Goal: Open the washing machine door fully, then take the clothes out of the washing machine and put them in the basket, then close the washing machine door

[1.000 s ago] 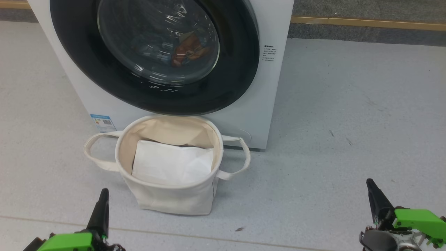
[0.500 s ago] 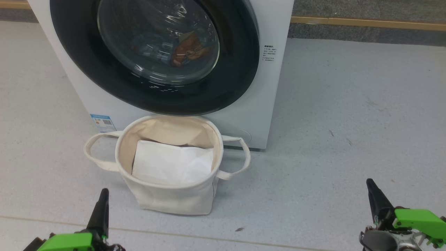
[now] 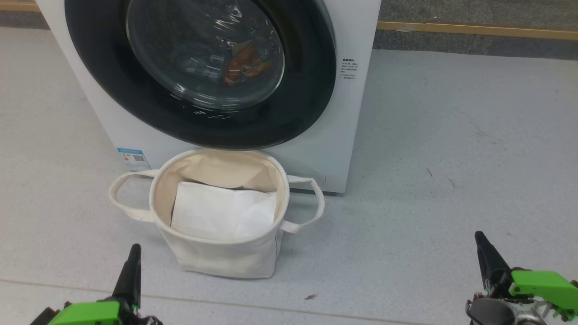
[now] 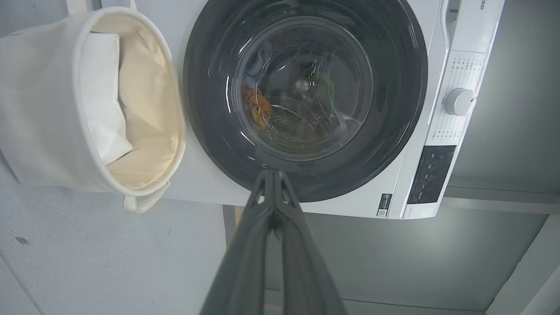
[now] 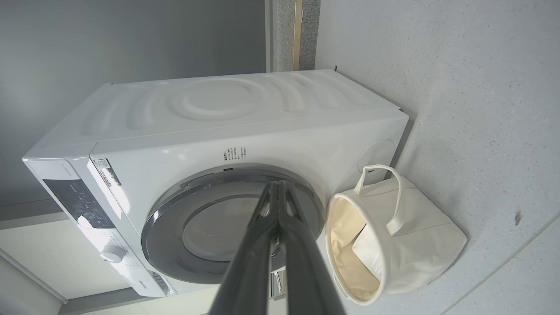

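The washing machine door [image 3: 99, 67] stands shut, ahead and right of the left gripper [image 3: 134, 247]. The right gripper [image 3: 477, 234] is farther off; both clenched, empty

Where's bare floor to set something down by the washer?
Widest bare floor: right of the washing machine and basket, ahead of the right gripper. Narrower strip: left of the basket. Crowded: under the washing machine door, where the basket stands.

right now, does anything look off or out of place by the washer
Nothing spilled, damaged or askew. The one oddity: the basket already holds a folded white sheet, while the clothes sit behind the shut door. A small dark speck lies on the floor near the basket.
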You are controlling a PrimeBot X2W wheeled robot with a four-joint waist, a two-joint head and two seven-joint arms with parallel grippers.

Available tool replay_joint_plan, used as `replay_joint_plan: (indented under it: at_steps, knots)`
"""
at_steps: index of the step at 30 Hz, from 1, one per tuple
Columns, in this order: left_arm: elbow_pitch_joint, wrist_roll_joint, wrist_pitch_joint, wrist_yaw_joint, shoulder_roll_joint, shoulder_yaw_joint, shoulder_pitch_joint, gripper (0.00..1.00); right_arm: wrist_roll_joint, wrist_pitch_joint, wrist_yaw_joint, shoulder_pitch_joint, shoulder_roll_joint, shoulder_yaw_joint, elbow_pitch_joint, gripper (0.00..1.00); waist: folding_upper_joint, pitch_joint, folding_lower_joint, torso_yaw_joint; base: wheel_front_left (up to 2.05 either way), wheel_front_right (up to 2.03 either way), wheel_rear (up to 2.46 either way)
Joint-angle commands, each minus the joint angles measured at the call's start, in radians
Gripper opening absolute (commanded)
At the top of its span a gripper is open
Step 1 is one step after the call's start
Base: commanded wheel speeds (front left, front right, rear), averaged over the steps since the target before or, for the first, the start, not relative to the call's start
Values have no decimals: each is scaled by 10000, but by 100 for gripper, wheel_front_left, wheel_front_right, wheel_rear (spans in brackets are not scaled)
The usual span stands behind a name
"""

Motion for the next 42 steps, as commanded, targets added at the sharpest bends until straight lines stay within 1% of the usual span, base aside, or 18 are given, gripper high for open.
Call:
replay_joint_plan:
  at_steps: [1,20,21,27,29,33,37,42]
  knots:
    - [-375,-43,77,-69,56,329,-242,0,59,71,2,-152,-54,198,-380,0,0,0,0,0,0,0,0]
    - [-375,-43,77,-69,56,329,-242,0,59,71,2,-152,-54,198,-380,0,0,0,0,0,0,0,0]
    - [14,1,-6,6,0,-1,0,100,0,-3,0,-2,2,5,18,100,0,0,0,0,0,0,0]
    - [1001,2,-18,8,-48,-36,512,100,-2,-20,2,411,78,37,1013,100,0,2,0,1,0,0,0]
    - [961,32,-100,6,-45,-6,464,100,1,-107,2,346,75,105,982,100,0,19,3,14,0,0,0]
    - [929,80,-213,3,-41,27,408,100,-7,-224,2,275,71,189,954,100,0,-9,24,37,0,0,0]
    - [877,171,-326,5,-20,50,371,100,-45,-341,2,216,67,264,923,100,0,3,2,54,0,0,0]
    - [769,393,-470,27,48,27,302,100,-132,-487,2,94,61,352,880,100,0,10,1,80,0,0,0]
